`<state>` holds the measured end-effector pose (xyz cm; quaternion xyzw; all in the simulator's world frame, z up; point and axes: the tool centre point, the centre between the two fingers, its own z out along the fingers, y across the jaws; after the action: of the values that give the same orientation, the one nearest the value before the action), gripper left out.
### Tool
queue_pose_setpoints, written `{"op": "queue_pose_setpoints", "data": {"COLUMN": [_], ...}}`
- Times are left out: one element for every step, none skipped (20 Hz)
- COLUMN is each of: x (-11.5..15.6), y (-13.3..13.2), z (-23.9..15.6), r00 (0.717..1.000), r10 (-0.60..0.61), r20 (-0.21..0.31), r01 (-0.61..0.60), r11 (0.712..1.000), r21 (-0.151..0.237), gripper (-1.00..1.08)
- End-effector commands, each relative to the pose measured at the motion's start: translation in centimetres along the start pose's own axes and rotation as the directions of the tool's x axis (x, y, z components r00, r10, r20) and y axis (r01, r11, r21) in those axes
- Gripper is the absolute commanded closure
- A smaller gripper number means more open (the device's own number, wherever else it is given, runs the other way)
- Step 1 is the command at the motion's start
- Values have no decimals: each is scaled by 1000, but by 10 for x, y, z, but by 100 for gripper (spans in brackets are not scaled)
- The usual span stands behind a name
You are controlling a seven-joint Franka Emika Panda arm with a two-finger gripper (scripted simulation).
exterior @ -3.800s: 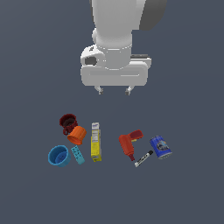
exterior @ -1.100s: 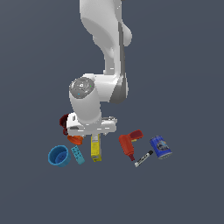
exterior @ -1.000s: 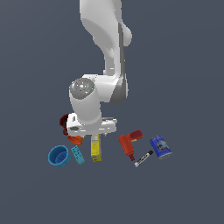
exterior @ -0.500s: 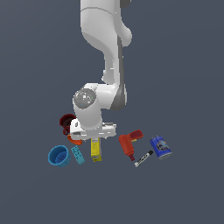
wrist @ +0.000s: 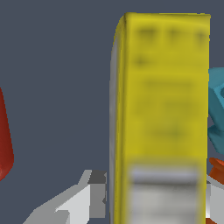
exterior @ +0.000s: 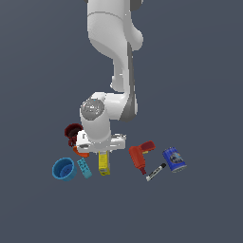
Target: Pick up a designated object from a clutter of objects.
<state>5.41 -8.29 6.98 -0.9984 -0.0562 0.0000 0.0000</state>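
The long yellow carton (exterior: pixel 104 165) lies flat among the clutter; its white end is hidden under my hand. My gripper (exterior: pixel 103 154) is lowered right over it. In the wrist view the carton (wrist: pixel 162 109) fills the space between my fingers (wrist: pixel 94 197), one on each long side, close to it. The jaws look open around it and the carton still rests on the floor. Just beside it are the cyan studded block (exterior: pixel 85 168) and the orange cup (exterior: pixel 81 153), which is mostly hidden behind my hand.
A dark red cup (exterior: pixel 72 133) and a blue cup (exterior: pixel 63 169) sit on the exterior view's left. A red drill (exterior: pixel 140 155), a black-white marker (exterior: pixel 155 172) and a blue can (exterior: pixel 174 158) lie to the right. The cyan block (wrist: pixel 216 113) shows beside the carton.
The arm has come down from high above the clutter and shifted to the exterior view's left, ending low over the yellow carton. The objects have not moved.
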Motion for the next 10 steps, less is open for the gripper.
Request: {"op": "queue_pose_setpoints", "data": {"x": [0,0,0,0,0,0,0,0,0,0], "y": [0,0,0,0,0,0,0,0,-1,-1], "z": [0,0,0,0,0,0,-1,-2,-4,-7], "r00": [1000,1000,1000,1000,1000,1000,1000,1000,1000,1000], "r10": [0,0,0,0,0,0,0,0,0,0], "r20": [0,0,0,0,0,0,0,0,0,0], "r01": [0,0,0,0,0,0,0,0,0,0], "r11": [1000,1000,1000,1000,1000,1000,1000,1000,1000,1000], "r21": [0,0,0,0,0,0,0,0,0,0], "gripper": [108,108,108,108,108,108,108,108,108,108]}}
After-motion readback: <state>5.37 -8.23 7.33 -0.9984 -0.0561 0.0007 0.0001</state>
